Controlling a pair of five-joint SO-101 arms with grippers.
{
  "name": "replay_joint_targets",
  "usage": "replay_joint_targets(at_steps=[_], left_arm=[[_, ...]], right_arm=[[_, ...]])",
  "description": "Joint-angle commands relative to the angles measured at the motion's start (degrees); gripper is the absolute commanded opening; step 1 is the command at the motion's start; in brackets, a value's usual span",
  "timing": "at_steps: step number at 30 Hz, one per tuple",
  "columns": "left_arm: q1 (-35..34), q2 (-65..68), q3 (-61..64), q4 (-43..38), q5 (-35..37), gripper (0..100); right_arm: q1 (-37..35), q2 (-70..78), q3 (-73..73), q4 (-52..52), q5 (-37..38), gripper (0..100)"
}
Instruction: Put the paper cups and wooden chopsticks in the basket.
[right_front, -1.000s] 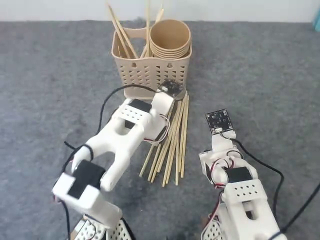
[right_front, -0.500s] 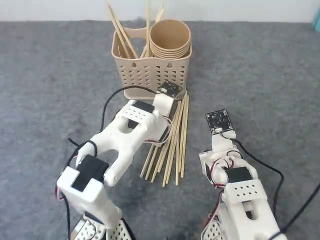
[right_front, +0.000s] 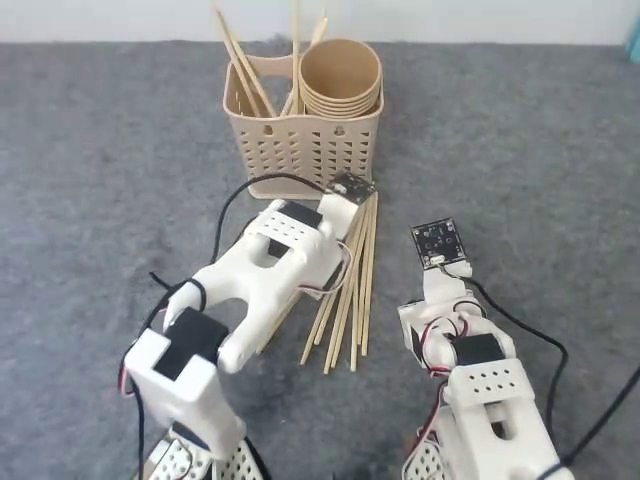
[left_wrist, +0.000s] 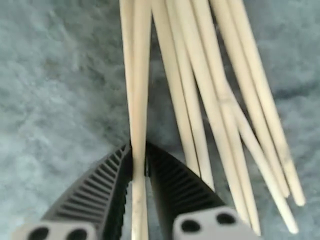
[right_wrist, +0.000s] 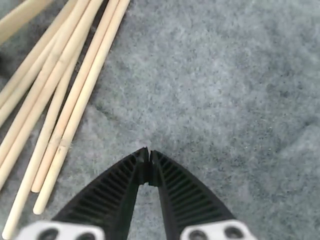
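Left gripper (left_wrist: 138, 150): jaws clamped on the held chopstick (left_wrist: 140, 75), which runs straight out past the fingertips at the edge of the loose chopsticks (left_wrist: 215, 100); these lie fanned on the grey carpet (right_front: 520, 150) just in front of the basket (right_front: 300, 145); right gripper (right_wrist: 149, 152): jaws closed, empty, over carpet just beside the bundle; paper cups (right_front: 340, 70) stacked in the basket beside standing chopsticks (right_front: 245, 70)

My high camera looks steeply down over the table (right_front: 90, 180) from its near side, while both wrist cameras sit close above the same chopsticks (left_wrist: 137, 75).
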Motion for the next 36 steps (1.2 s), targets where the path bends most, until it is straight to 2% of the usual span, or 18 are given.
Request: replay_joint_targets(at_steps=[1,6,18,30,36], left_arm=[[3.69,0.0,0.57,4.92,0.44,1],[3.52,-2.81,1.71,5.19,0.44,1],[3.52,-24.0,16.57,-0.44,0.35,1],[3.34,-37.89,20.0,-0.44,0.44,1],[-1.23,-45.63,19.65,-2.99,0.53,1]], right_arm=[[1.01,-0.66,-0.53,-1.27,0.7,1.2],[1.01,-0.66,-0.53,-1.27,0.7,1.2],[0.92,-0.66,-0.53,-1.1,0.7,1.2],[0.84,-0.66,-0.18,-0.75,0.53,1.2],[0.84,-0.66,-0.18,-0.75,0.44,1.2]])
